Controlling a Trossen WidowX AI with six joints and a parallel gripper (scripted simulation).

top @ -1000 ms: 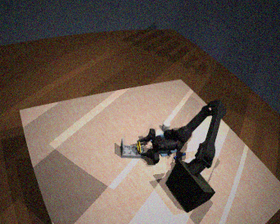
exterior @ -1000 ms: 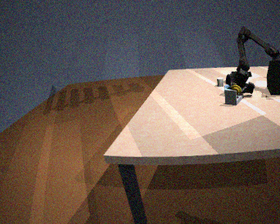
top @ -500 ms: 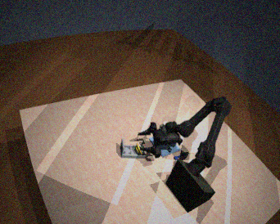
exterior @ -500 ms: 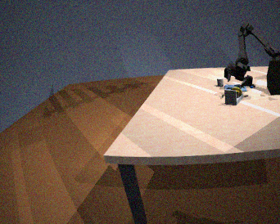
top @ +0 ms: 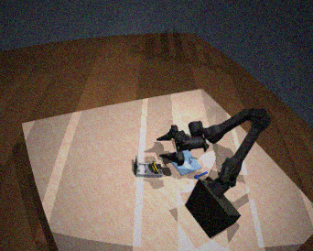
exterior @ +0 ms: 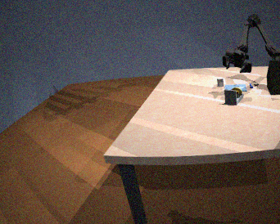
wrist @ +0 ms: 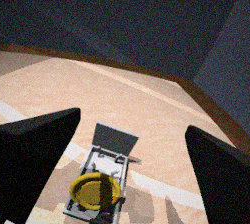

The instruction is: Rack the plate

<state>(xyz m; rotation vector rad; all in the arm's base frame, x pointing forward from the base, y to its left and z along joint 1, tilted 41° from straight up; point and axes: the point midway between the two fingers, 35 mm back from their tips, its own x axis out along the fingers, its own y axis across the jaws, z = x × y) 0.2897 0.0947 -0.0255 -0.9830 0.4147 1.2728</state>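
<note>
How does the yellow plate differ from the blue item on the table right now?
The yellow plate is round and sits in the dish rack, raised off the table; the blue item is a flat, square-cornered sheet lying directly on the table. The plate lies ahead of the open end effector; the blue item lies under the arm. Neither is held.
</note>
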